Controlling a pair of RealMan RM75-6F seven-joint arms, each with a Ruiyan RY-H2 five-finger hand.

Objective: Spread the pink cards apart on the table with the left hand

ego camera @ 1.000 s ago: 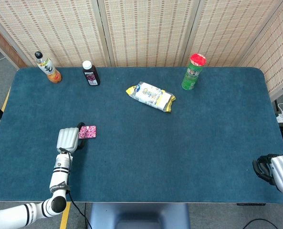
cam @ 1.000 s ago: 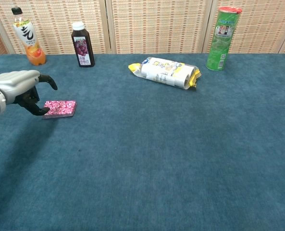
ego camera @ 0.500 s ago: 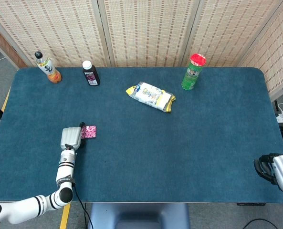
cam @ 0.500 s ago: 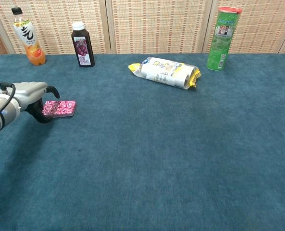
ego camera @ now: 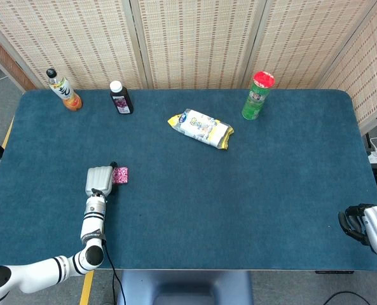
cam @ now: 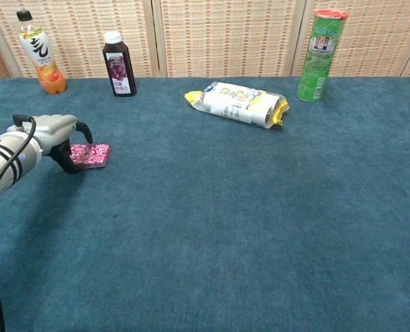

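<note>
The left hand lies over the left edge of the pink cards, fingers curled down and touching them; a real grip cannot be told. The cards lie stacked at the left of the blue table, before woven screens.

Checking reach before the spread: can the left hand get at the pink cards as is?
Probably yes. The left hand is already at the pink cards, its dark fingers over the stack's left end, with nothing between them on the table.
</note>
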